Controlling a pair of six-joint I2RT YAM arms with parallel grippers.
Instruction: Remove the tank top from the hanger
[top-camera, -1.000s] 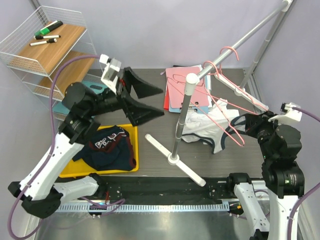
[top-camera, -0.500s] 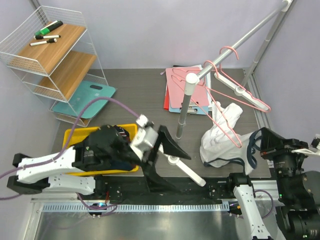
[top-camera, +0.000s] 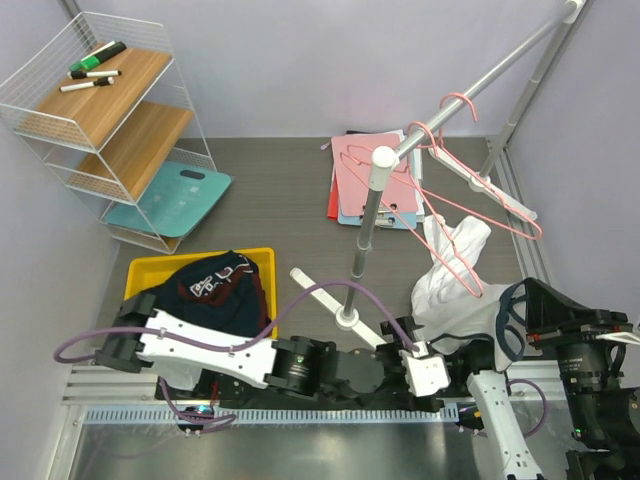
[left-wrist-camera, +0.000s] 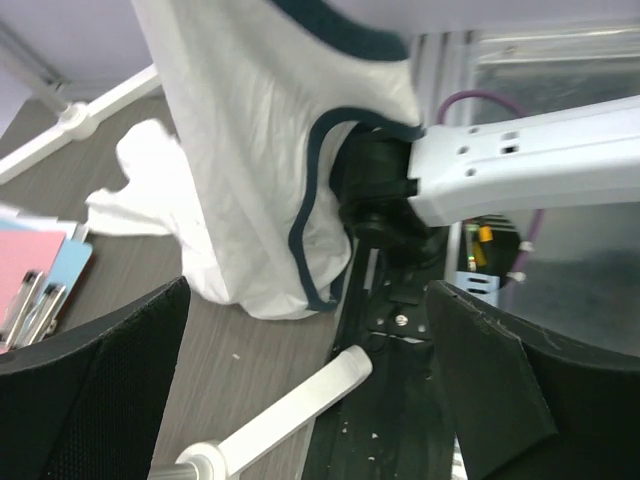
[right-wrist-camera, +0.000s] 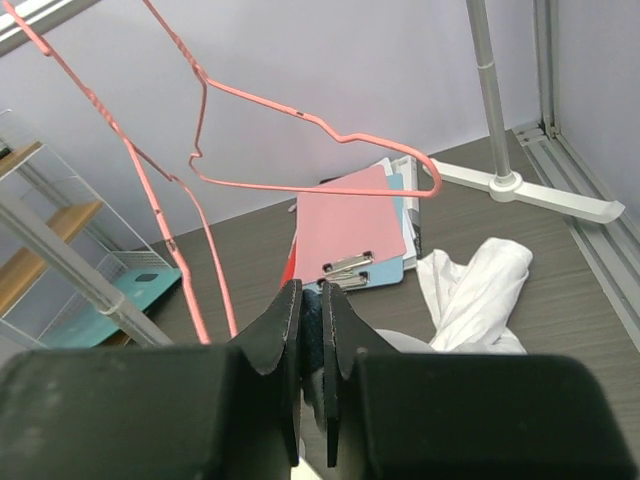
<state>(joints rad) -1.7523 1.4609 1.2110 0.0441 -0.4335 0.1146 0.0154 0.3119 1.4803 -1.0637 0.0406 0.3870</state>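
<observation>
The white tank top (top-camera: 447, 272) with navy trim is off the pink hangers. My right gripper (top-camera: 516, 318) is shut on the navy trim (right-wrist-camera: 312, 322) and holds the cloth lifted towards the near right. The top's loose end (right-wrist-camera: 478, 290) lies on the table. My left gripper (left-wrist-camera: 310, 300) is open and empty, low at the near edge (top-camera: 440, 347), with the tank top (left-wrist-camera: 255, 150) hanging just beyond its fingers. Both pink hangers hang bare on the rail.
The rack pole (top-camera: 366, 225) and its white foot (left-wrist-camera: 290, 400) stand mid-table, right by my left gripper. Pink and blue clipboards (top-camera: 352, 175) lie behind. A yellow tray (top-camera: 140, 272) holds a dark garment (top-camera: 215, 288). A wire shelf (top-camera: 100, 110) and a teal scale (top-camera: 182, 195) are at far left.
My left arm swung from the left side down along the near edge to under the tank top. My right gripper pulled the tank top towards the near right and lifted it.
</observation>
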